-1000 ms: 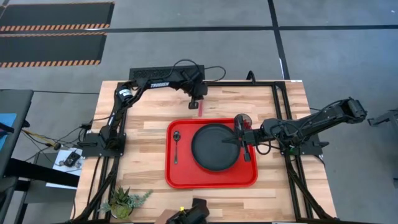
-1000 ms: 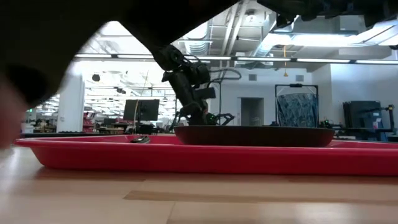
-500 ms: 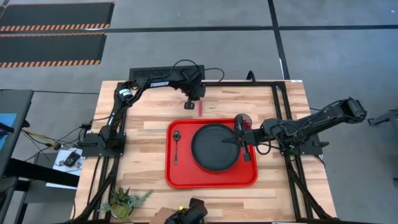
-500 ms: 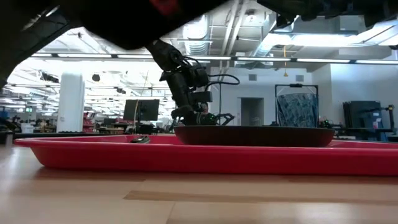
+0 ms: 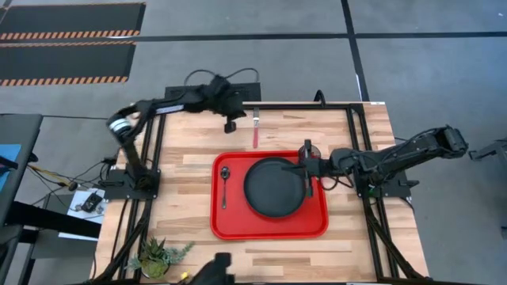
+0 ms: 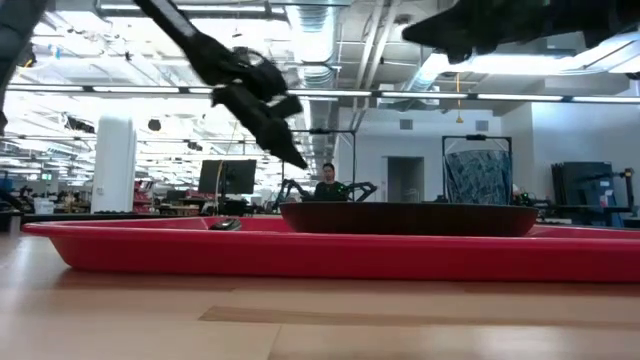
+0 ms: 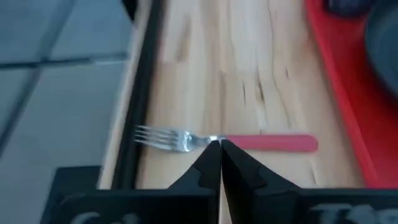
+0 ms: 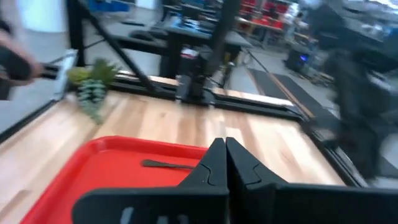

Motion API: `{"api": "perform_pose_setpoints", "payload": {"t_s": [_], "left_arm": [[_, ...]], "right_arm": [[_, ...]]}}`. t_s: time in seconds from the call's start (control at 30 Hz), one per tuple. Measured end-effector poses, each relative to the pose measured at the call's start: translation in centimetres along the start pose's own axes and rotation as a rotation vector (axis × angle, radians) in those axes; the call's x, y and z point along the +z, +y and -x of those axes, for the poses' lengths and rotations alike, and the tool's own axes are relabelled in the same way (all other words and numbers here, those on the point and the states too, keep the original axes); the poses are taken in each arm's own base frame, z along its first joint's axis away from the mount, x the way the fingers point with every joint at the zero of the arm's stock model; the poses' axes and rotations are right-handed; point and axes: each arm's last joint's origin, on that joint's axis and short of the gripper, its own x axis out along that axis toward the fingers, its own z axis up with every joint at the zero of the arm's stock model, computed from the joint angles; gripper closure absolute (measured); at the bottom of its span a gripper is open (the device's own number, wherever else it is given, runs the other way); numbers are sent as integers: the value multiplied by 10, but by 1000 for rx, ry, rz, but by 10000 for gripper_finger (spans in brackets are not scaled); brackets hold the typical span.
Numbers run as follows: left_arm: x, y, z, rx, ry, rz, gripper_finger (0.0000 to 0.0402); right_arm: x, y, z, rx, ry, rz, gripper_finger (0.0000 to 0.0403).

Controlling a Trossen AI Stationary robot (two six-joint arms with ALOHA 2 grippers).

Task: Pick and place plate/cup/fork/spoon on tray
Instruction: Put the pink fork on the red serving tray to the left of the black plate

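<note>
The red tray (image 5: 269, 228) lies in the middle of the table. The black plate (image 5: 273, 188) rests flat in it, and the dark spoon (image 5: 224, 187) lies on the tray floor to the plate's left. The red-handled fork (image 5: 256, 128) lies flat on the wood beyond the tray's far edge, with its tines pointing at the far edge. The cup (image 5: 310, 147) stands at the tray's far right corner, partly hidden by my right arm. My left gripper (image 5: 231, 123) is shut and empty, raised left of the fork (image 7: 249, 142). My right gripper (image 5: 305, 170) is shut and empty over the plate's right rim.
A small potted plant (image 5: 158, 257) stands at the near left corner. Black frame rails (image 5: 364, 142) run along the table's sides and far edge. A dark shape (image 5: 215, 271) shows at the near edge. Bare wood lies left of the tray and near it.
My left gripper has risen from over the fork and swung toward the table's left and far edge. The fork stays flat on the wood. My right gripper has shifted slightly toward the far edge over the plate's right rim.
</note>
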Motion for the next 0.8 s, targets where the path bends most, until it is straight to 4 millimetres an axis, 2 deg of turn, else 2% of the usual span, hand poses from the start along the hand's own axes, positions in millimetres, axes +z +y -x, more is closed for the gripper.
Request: {"api": "perform_pose_setpoints", "payload": {"t_s": [0.1, 0.2, 0.43, 0.6, 0.8], "left_arm": [[-16, -19, 23, 61, -78, 33, 401], [-22, -36, 48, 119, -184, 48, 401], [-42, -72, 84, 157, -308, 142, 401], [-52, -89, 97, 197, -317, 180, 401], [-63, -99, 103, 200, -324, 217, 401]], "right_arm": [[-5, -13, -5, -57, 32, -40, 400], [-7, -28, -16, -121, 79, -69, 400], [-14, -77, -56, -167, 276, -92, 401], [-37, -116, -82, -125, 395, -79, 400], [-68, -161, -102, -132, 530, -152, 400]]}}
